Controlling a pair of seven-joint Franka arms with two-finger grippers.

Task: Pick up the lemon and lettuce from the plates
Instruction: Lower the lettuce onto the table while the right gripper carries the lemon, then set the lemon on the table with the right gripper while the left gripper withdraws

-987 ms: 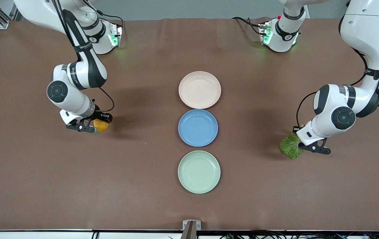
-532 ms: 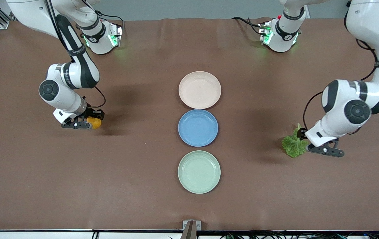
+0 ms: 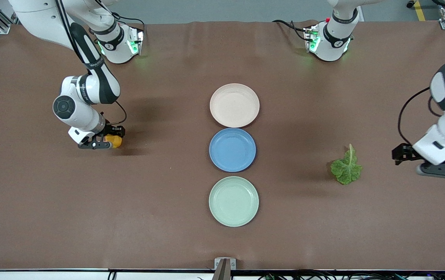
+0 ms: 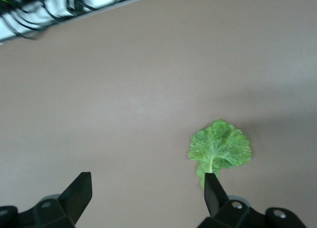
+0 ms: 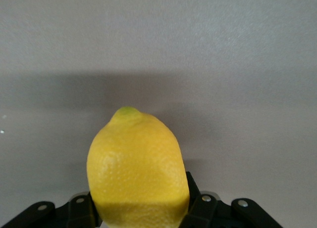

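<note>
The lettuce (image 3: 346,168) lies flat on the brown table toward the left arm's end, off the plates; it also shows in the left wrist view (image 4: 220,149). My left gripper (image 3: 400,153) is open and empty, apart from the leaf and closer to the table's end (image 4: 147,191). My right gripper (image 3: 107,142) is shut on the lemon (image 3: 115,141), low over the table toward the right arm's end. In the right wrist view the lemon (image 5: 136,163) sits between the fingers (image 5: 198,208). The pink-beige plate (image 3: 234,105) and the mint green plate (image 3: 233,201) hold nothing.
A blue plate (image 3: 232,149) sits between the pink and green plates in a row at the table's middle. The two arm bases (image 3: 121,42) (image 3: 329,41) stand along the table's edge farthest from the front camera.
My left gripper has let go of the lettuce and drawn away toward the left arm's end of the table; the leaf stays on the table. My right gripper has come down and moved a little sideways, still holding the lemon.
</note>
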